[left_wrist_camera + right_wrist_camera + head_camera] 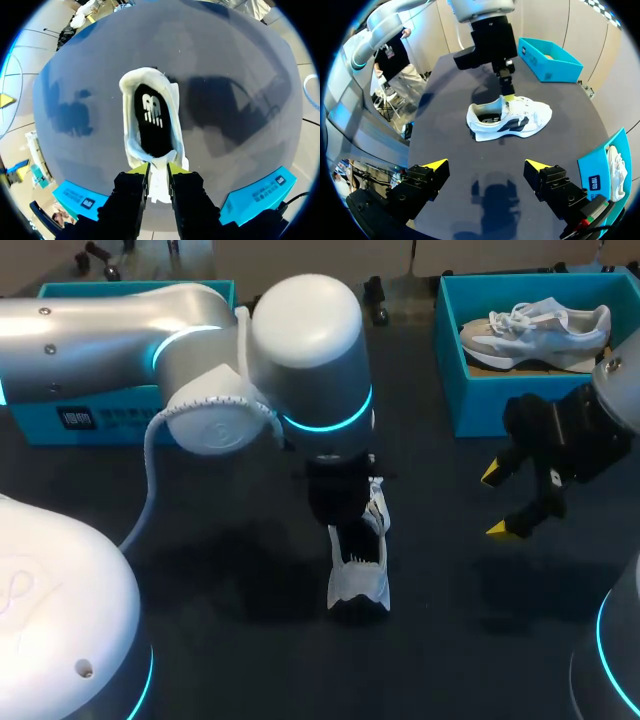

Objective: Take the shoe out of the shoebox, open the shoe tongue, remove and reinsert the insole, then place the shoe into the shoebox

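Observation:
A white shoe (358, 565) with dark side marks lies on the dark table, near the middle. My left gripper (158, 170) comes down on it from above, its yellow tips pressed on both sides of the white shoe tongue (159, 182). The black insole (151, 120) shows inside the shoe opening. In the right wrist view, the left gripper (506, 97) meets the shoe (512, 120) at its laced top. My right gripper (500, 502) hangs open to the right of the shoe, well apart from it, with nothing between its fingers (436, 165).
A teal shoebox (500, 400) at the back right holds a second pale shoe (535, 328). Another teal box (100, 420) stands at the back left, partly behind my left arm. Bare table lies between the shoe and the right gripper.

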### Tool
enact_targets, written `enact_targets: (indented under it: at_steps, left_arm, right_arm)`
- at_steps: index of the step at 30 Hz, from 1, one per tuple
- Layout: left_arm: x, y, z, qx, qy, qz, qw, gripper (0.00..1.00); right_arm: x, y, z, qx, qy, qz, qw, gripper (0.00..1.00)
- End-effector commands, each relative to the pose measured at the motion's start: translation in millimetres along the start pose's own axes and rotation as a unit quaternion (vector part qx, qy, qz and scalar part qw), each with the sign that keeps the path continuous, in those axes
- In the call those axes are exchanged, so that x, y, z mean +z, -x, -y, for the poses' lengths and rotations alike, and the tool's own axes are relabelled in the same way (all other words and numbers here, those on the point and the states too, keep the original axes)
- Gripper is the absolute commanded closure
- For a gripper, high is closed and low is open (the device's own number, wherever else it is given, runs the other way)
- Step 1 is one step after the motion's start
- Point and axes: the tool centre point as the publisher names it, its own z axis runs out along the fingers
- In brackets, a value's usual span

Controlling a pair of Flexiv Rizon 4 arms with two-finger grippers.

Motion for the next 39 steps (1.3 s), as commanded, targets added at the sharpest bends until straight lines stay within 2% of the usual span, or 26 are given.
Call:
enact_targets:
  at_steps: [1, 9, 15, 20, 22, 32, 36, 39]
  left_arm:
    - [9, 0.6, 5, -0.002, -0.006, -0.005, 1.000, 0.72]
    - [18, -1.7, 28, -0.008, -0.024, -0.009, 1.000, 0.71]
    - [0, 2.2, 15, -0.017, -0.014, 0.008, 1.000, 0.69]
    - [0, 5.3, 7, -0.046, -0.012, 0.003, 0.999, 0.70]
    - [5, 6.3, 8, -0.053, -0.004, -0.003, 0.999, 0.71]
    - [26, 5.2, 31, -0.064, -0.022, -0.016, 0.998, 0.69]
    - [20, 0.2, 36, -0.063, -0.027, -0.010, 0.998, 0.70]
    - [8, -4.8, 31, -0.088, -0.028, -0.015, 0.996, 0.71]
  right_arm:
    - [1, -0.9, 0.6, 0.000, 0.000, 0.001, 1.000, 0.00]
    - [1, -0.9, 0.6, 0.000, 0.000, 0.001, 1.000, 0.00]
    - [1, -0.9, 0.6, 0.000, 0.000, 0.001, 1.000, 0.00]
    - [1, -0.9, 0.6, 0.000, 0.000, 0.001, 1.000, 0.00]
    - [1, -0.9, 0.6, 0.000, 0.000, 0.001, 1.000, 0.00]
    - [1, -0.9, 0.6, 0.000, 0.000, 0.001, 1.000, 0.00]
    - [1, -0.9, 0.6, 0.000, 0.000, 0.001, 1.000, 0.00]
    - [1, -0.9, 0.6, 0.000, 0.000, 0.001, 1.000, 0.00]
